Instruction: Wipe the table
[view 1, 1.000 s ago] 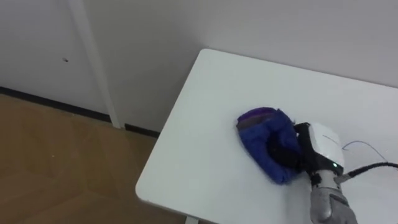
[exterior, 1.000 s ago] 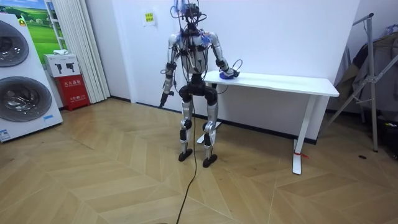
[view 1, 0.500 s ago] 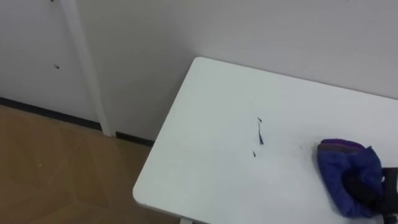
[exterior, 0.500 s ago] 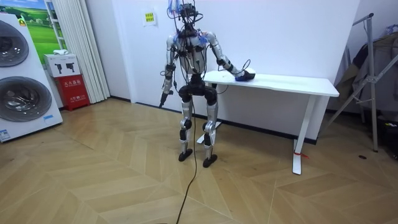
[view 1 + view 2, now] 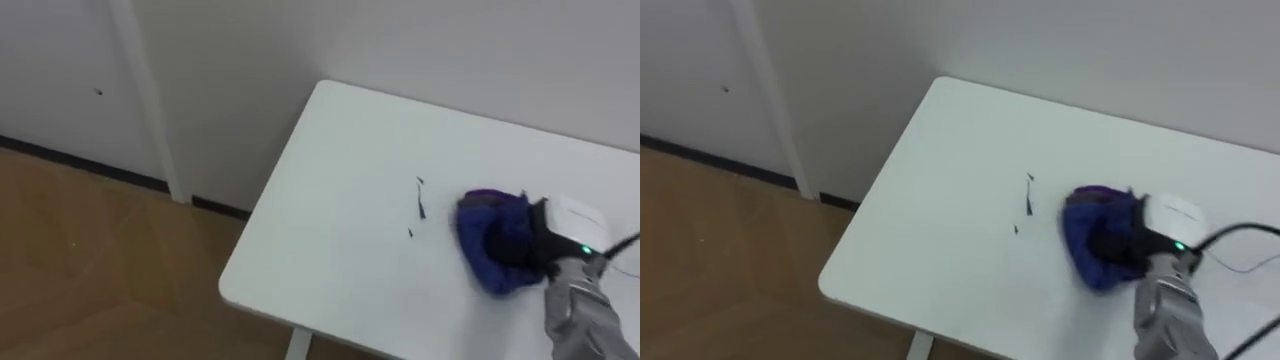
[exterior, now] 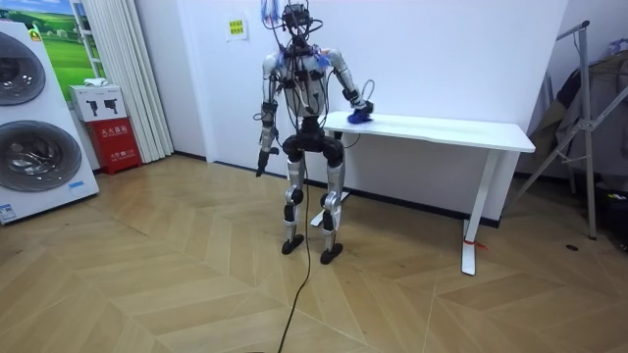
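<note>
My right hand (image 5: 572, 228) is buried in the blue cloth (image 5: 484, 238) on the table (image 5: 340, 180); I cannot tell its grip.

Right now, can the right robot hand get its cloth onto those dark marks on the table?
Probably yes. The right robot hand, gripping the blue cloth, rests on the table just right of the dark marks, with only bare tabletop between them.
</note>
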